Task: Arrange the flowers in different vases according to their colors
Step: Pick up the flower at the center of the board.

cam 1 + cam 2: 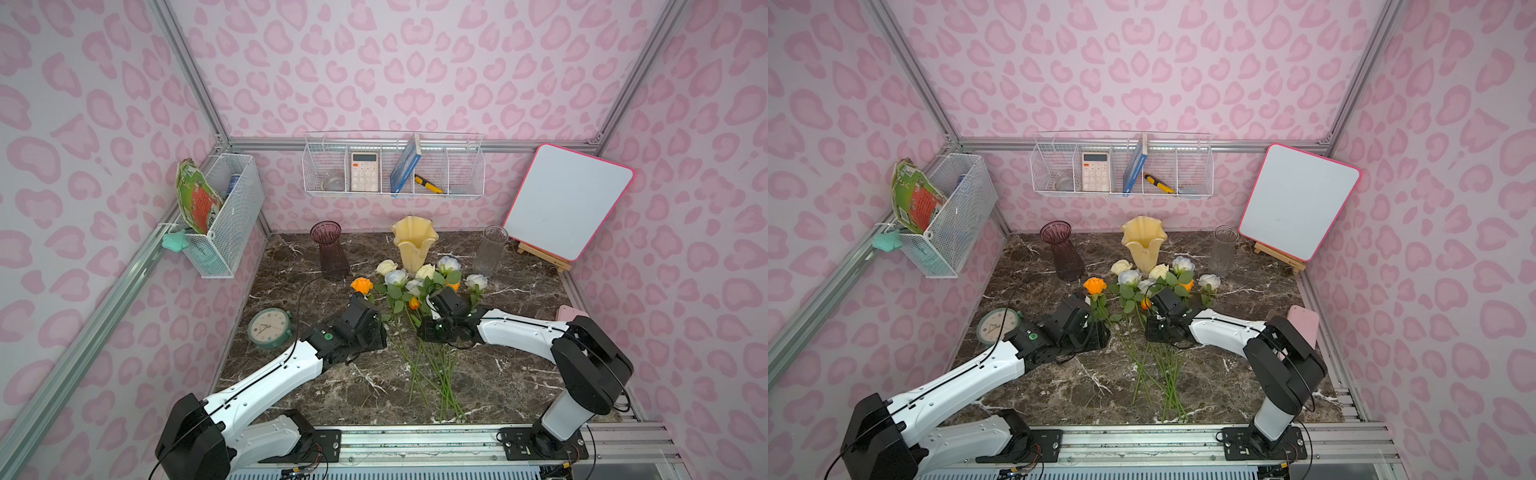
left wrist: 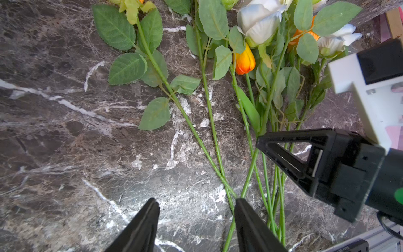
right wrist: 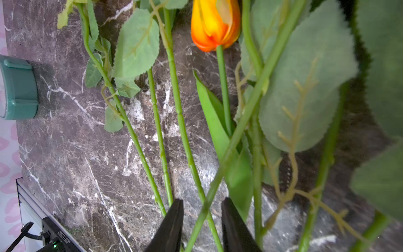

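We see the flowers (image 1: 415,291) lying in a loose bunch on the bench (image 1: 519,374), heads just before the cream-yellow vase (image 1: 414,243), which stands between the purple vase (image 1: 330,249) and the clear glass vase (image 1: 490,249). The right end effector (image 3: 202,199) sits low near the orange tulip bud (image 3: 214,24) with jaws parted, one green stem running between them, ungripped. The left end effector (image 2: 196,200) is released too, with bare marble between its jaws.
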Available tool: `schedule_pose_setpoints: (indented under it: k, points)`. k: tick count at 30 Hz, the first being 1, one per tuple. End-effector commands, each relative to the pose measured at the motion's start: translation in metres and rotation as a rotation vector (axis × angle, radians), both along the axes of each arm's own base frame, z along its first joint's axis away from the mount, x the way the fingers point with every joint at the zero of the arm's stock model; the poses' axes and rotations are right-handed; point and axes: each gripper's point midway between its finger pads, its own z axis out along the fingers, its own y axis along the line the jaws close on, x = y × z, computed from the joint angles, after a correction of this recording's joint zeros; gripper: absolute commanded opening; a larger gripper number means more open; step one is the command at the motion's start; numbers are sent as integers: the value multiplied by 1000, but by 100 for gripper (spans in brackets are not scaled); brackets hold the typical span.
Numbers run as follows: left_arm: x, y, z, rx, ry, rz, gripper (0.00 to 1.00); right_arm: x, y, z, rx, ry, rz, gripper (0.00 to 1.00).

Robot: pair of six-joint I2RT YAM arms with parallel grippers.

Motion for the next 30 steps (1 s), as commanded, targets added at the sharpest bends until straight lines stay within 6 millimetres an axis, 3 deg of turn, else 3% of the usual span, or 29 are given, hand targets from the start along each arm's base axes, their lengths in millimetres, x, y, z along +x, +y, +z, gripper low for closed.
schedule_pose_setpoints:
  k: [1,12,21,30]
  points:
    - [0,3,0,14,-7,0,61,2,7,-2,24,4,2,33]
    - [-3,8,-2,31,-3,6,61,4,1,-14,8,15,-14,24]
    - [-2,7,0,32,-11,4,60,7,0,-12,5,3,-17,6]
    - [0,6,1,36,-10,-1,60,5,-4,11,4,-36,-11,0]
